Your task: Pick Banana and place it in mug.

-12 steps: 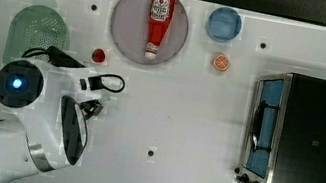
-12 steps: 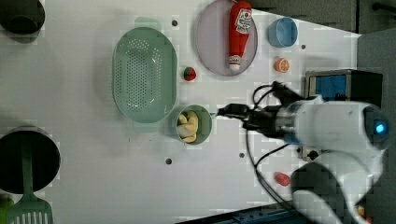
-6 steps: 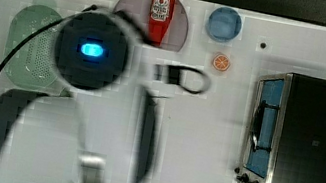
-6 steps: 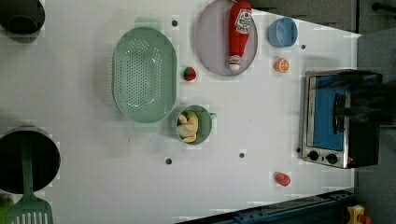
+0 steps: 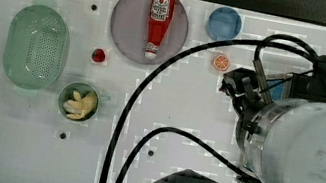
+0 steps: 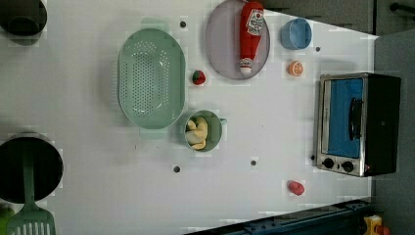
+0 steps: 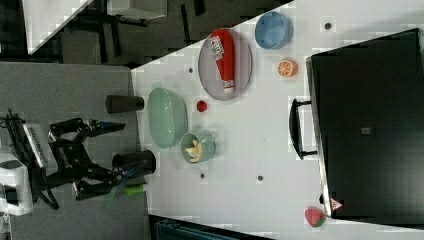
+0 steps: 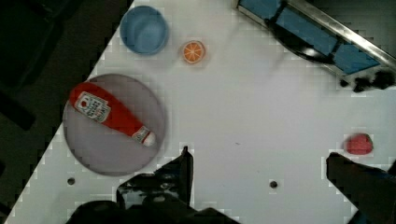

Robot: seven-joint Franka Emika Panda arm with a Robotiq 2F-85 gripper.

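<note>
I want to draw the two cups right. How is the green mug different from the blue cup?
The mug is pale green; the blue cup is blue. The mug holds the banana; the blue cup looks empty. The mug has a stubby side handle; no handle shows on the blue cup. The mug sits right beside the green basket; the blue cup sits near the plate. Both are small and round.

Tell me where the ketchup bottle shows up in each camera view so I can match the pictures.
Top view: the ketchup bottle lies on the grey plate, top centre, cap pointing down.
Left view: upper right of centre, on the same plate.
Right view: upper centre, on the plate.
Wrist view: it lies diagonally across the plate.
Shared landmark: the blue cup with the orange slice near it.
</note>
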